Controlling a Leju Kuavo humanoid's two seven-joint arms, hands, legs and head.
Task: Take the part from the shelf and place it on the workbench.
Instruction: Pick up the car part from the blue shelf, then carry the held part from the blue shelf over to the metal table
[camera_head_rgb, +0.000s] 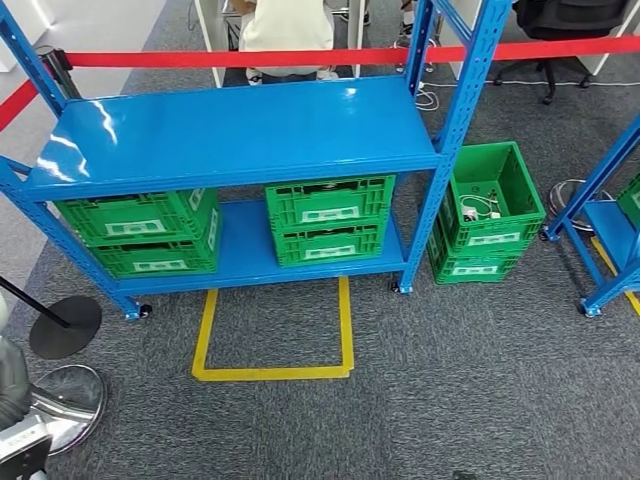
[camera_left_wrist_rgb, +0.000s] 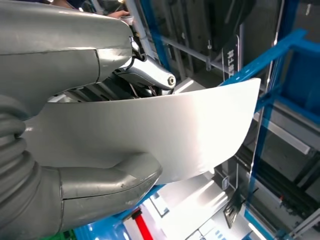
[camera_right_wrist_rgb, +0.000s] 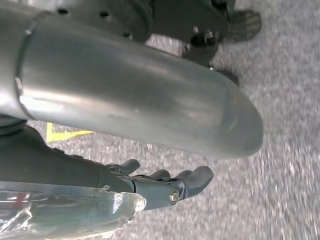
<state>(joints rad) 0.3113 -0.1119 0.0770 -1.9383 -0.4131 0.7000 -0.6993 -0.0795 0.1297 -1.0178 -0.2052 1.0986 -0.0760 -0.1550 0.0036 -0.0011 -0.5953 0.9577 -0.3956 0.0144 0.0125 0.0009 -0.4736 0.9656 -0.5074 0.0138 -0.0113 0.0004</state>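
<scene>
Currently the pale, curved sheet-metal part (camera_left_wrist_rgb: 181, 125) is held in the left robot hand (camera_left_wrist_rgb: 86, 187), clamped between the thick grey thumb and the darker fingers near one end, so most of its length juts out unsupported. The right robot hand (camera_right_wrist_rgb: 158, 185) is seen hanging over the grey carpet, holding nothing, with thumb and fingers apart.

Several risks can be judged from this. The smooth, glossy sheet could slip or swing in a one-ended hold if the arm is moved sharply. Its free end could be knocked against an upright of the blue steel shelf (camera_head_rgb: 226, 130) during a turn. No surface for the drop-off is seen, so a walk is probably needed, and the yellow taped rectangle (camera_head_rgb: 346, 330) and the metal post bases (camera_head_rgb: 64, 325) by the shelf's left corner lie near the path.

Counted:
- One part is held.
- Six green plastic crates (camera_head_rgb: 328, 205) are seen as three stacks of two: two stacks on the lower shelf board and one on the floor (camera_head_rgb: 490, 210) off its right end.
- A corner of a seventh crate shows on a second blue rack (camera_head_rgb: 604, 225).
- Two red barrier belts are seen.
- One seated person (camera_head_rgb: 287, 25) is seen.
</scene>
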